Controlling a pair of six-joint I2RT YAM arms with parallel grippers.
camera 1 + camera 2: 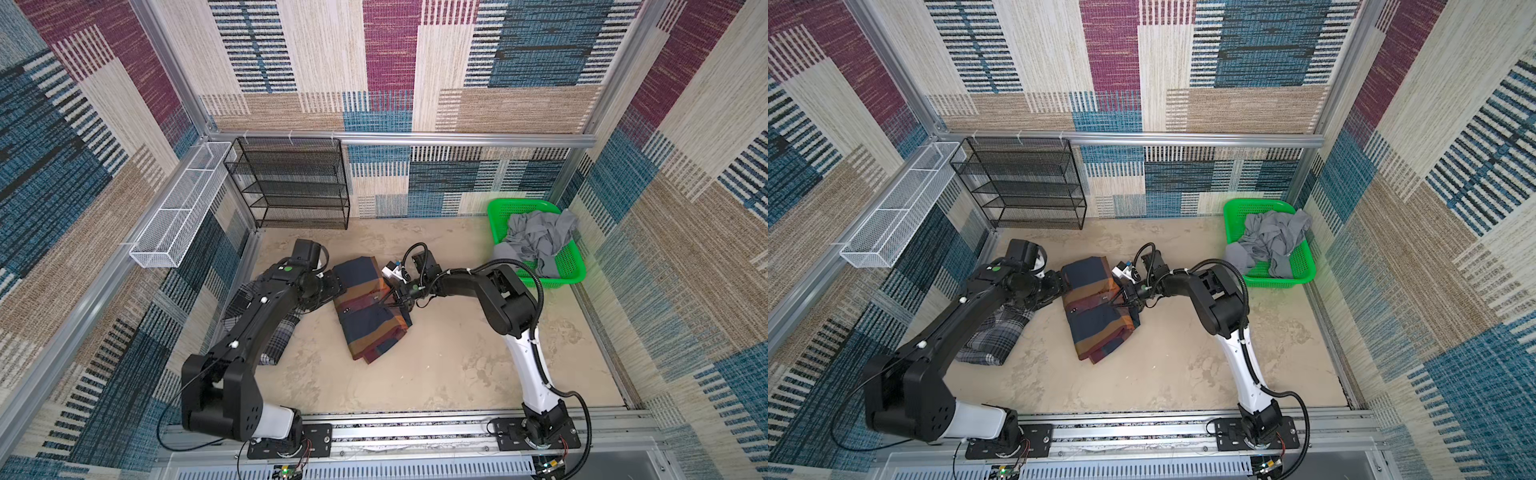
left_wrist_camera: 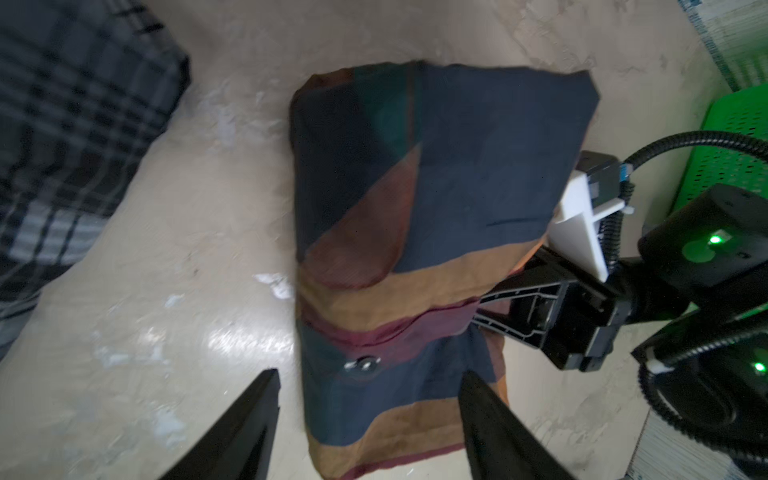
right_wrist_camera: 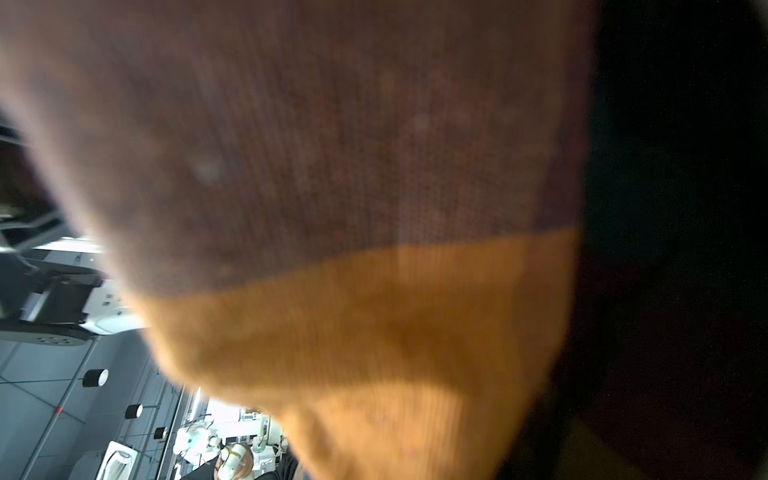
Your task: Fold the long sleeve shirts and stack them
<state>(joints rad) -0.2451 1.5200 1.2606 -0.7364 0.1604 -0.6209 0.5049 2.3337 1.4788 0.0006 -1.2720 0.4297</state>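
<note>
Closest to us, the two arms stand on a metal rail [image 1: 415, 432] at the edge of the sandy worktop [image 1: 436, 365]. A little farther in, on the left, the grey shirt [image 1: 992, 336] lies in a folded bundle, partly hidden under the left arm.

The bright shirt [image 1: 365, 320] lies folded in the middle of the worktop, well apart from the grey one. It has dark blue, orange and red bands.

The left gripper [image 2: 370, 373] hangs at the left side of the bright shirt. Its jaws are wide apart and hold nothing. In the left wrist view the shirt shows between the two black fingers [image 2: 253, 411].

The right gripper [image 1: 384, 302] reaches in from the right side of the same shirt. Its jaws are pinched tight on a fold of the cloth. Orange and brown cloth fills most of the right wrist view.

Farther back on the right is a green basket [image 1: 552, 280] with crumpled grey clothes [image 1: 536, 237] in it. At the back left stands a black shelf [image 1: 291, 183]. A white wire basket [image 1: 178, 220] hangs on the left wall.
</note>
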